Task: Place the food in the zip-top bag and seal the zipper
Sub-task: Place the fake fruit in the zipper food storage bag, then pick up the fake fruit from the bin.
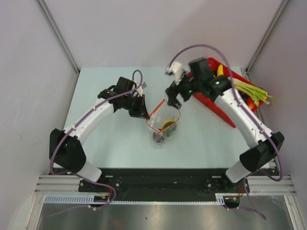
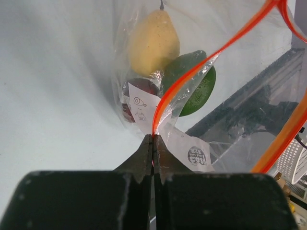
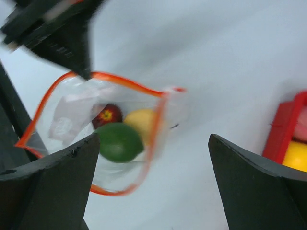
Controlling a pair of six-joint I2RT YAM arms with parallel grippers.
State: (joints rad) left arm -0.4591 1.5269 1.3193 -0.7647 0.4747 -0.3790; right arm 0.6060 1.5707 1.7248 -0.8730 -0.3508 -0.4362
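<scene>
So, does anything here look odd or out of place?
Nothing is spilled or broken. The only odd sight is the bag: it is held up by one side of its zipper, pinched in the left gripper, its mouth gaping with three fruits inside.

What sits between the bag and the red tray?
Nothing: bare table separates the zip-top bag from the red tray, clearest in the right wrist view.

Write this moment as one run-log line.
left hand: shut on zipper | right hand: open, empty | zip-top bag: mouth open | inside: yellow pear, green fruit, dark red fruit
</scene>
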